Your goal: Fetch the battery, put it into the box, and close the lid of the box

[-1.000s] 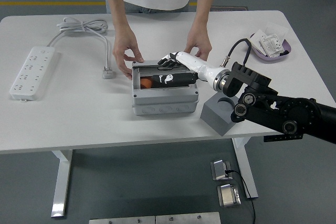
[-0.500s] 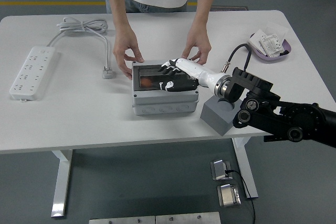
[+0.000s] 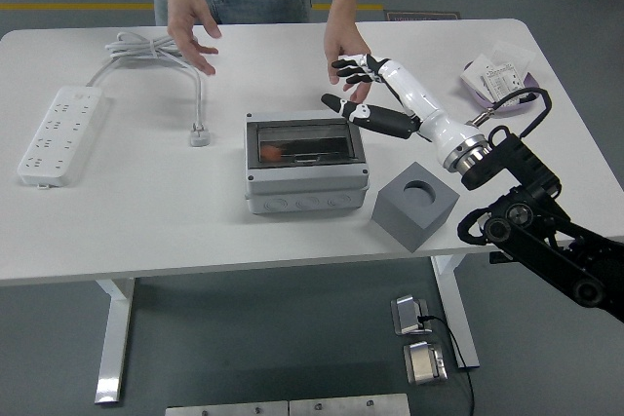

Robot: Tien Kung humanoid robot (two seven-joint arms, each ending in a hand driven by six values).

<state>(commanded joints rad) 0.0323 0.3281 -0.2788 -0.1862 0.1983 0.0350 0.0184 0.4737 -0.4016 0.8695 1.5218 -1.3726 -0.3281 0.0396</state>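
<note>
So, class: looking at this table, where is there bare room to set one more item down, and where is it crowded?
Free: the wide strip between the power strip and the box, and the front edge of the table left of the box. Crowded: right of the box, where the grey block, the right hand and the purple tray sit close together.

The box just below the fingers looks like matt grey plastic, with a dark glossy see-through lid. The right hand has smooth white and black shells. The grey block near it looks matt. The table is smooth white.
</note>
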